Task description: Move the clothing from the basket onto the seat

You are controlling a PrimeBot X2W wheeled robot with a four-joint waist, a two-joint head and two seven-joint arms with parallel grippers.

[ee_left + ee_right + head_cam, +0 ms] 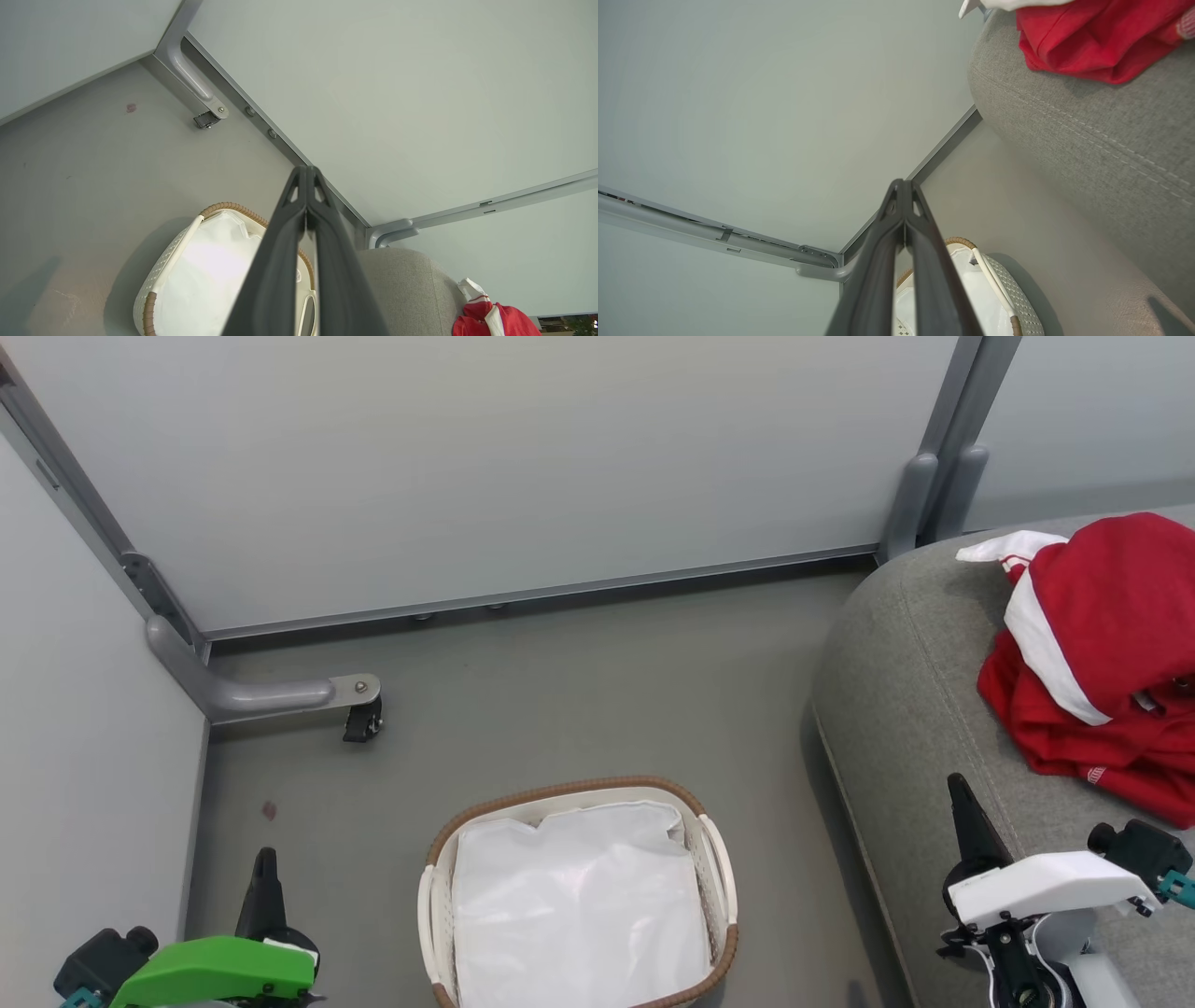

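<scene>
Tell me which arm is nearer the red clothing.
The right arm with the white plastic shell, by the grey fabric sofa where that clothing lies; the green-shelled left arm sits beyond the white plastic basket.

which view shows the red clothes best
The head view: the red clothes lie heaped on the sofa, cut at the right edge. The left wrist view catches a small piece at its lower right; the right wrist view, a red fold along its top.

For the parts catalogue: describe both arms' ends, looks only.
Left pincer: two long dark tapered fingers with triangular cut-outs near the tips, on a bright green shell. Right pincer: same fingers, white shell. Each has a black knob and teal fitting.
</scene>
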